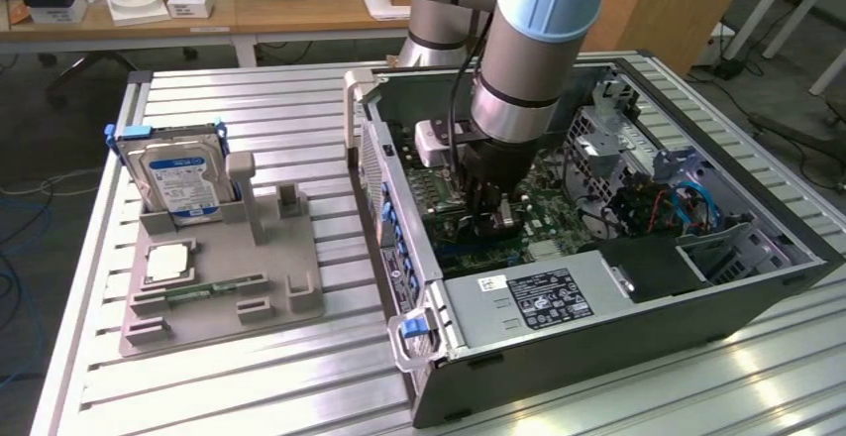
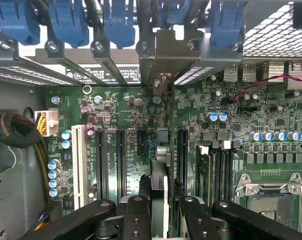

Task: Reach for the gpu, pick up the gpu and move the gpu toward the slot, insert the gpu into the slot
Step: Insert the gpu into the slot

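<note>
My gripper reaches down inside the open computer case, just above the motherboard. In the wrist view the gripper is shut on the gpu, a thin dark card seen edge-on between the black fingers. The card's silver bracket stands at the case's rear wall among the blue latches. The card runs along the line of the long black expansion slots, between two of them. Its lower edge is hidden, so I cannot tell whether it sits in a slot.
On the exterior view's left a grey holder carries the blue-labelled hard drive and a small green memory stick. The power supply sits near the case's rear. A CPU socket and cables flank the slots.
</note>
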Robot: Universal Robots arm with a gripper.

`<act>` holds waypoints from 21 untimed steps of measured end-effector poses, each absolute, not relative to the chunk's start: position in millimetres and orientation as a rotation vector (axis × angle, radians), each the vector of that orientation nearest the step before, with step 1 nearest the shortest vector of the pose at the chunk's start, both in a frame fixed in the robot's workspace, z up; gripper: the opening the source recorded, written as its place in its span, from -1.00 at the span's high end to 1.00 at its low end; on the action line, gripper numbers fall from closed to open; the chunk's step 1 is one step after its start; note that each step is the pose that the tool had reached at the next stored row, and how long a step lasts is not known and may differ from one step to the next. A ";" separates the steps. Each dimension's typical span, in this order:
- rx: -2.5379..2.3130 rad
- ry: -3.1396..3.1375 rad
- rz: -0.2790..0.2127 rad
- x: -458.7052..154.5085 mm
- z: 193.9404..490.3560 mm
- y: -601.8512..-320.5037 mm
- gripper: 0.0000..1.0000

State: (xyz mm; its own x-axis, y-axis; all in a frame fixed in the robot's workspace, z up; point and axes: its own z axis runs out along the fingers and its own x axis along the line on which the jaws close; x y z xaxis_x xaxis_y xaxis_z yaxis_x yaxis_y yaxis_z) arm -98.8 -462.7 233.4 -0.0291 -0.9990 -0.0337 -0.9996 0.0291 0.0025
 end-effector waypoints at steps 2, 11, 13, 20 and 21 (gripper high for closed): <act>-2.173 2.237 0.039 -98.9 233.3 -462.7 0.47; -2.172 2.237 0.040 -99.2 234.4 -462.7 0.47; -2.171 2.236 0.042 -99.2 237.3 -462.5 0.47; -2.173 2.237 0.040 -99.1 240.1 -462.7 0.47; -2.173 2.237 0.040 -99.1 240.2 -462.7 0.47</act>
State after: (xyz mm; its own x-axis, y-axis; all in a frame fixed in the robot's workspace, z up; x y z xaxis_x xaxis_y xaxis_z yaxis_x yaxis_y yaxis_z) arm -99.1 -462.7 240.2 -0.0293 -0.9990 -0.0341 -0.9996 0.0292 0.0026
